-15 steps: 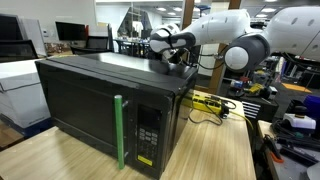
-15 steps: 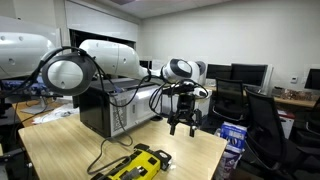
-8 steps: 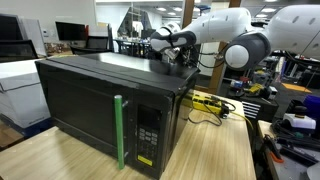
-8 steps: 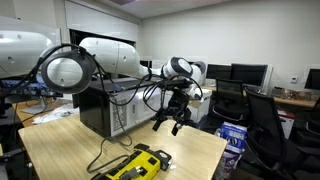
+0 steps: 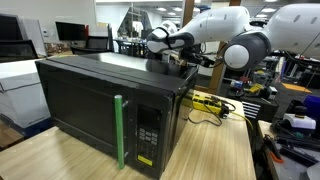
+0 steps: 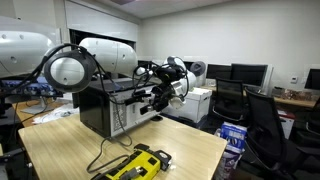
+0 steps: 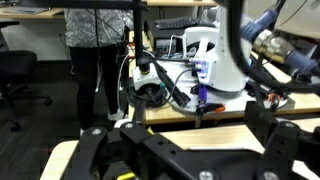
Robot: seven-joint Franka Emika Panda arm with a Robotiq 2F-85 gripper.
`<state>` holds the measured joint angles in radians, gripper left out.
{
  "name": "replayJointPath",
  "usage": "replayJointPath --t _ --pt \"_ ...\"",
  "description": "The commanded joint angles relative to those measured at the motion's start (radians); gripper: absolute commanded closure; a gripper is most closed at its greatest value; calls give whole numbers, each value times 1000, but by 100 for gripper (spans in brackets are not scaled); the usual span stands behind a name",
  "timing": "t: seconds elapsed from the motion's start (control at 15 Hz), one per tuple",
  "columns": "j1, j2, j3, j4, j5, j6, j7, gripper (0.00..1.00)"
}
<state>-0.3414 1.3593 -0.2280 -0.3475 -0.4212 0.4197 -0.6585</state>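
Black tool [image 6: 153,100], jaws wide apart and empty, near the rear of the microwave [image 5: 100,100].

White rounded arm [image 5: 215,25], grey joint rings [image 6: 66,70], black gripper [image 6: 157,97], black cables [image 6: 122,95]

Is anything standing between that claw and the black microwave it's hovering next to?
Nothing solid that I can see. The open claw hangs in the air just off the rear of the microwave. Only a few dark cables sag near that gap, and it's hard to tell whether they'd snag.
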Motion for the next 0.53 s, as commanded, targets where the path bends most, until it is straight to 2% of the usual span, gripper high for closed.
replayJointPath --t 0.0,0.07,0.13,0.33,0.4,0.47 --pt "31 19 -12 -19 -96 -167 -139 0" --pt "38 21 -6 -35 -118 -211 -161 0" --pt "50 -47 -63 -212 -46 -139 -138 0" --pt "82 -46 -117 -329 -25 -148 -161 0" --pt "96 -79 -98 -428 -33 -148 -160 0" --pt "93 -105 -61 -460 -48 -148 -151 0"
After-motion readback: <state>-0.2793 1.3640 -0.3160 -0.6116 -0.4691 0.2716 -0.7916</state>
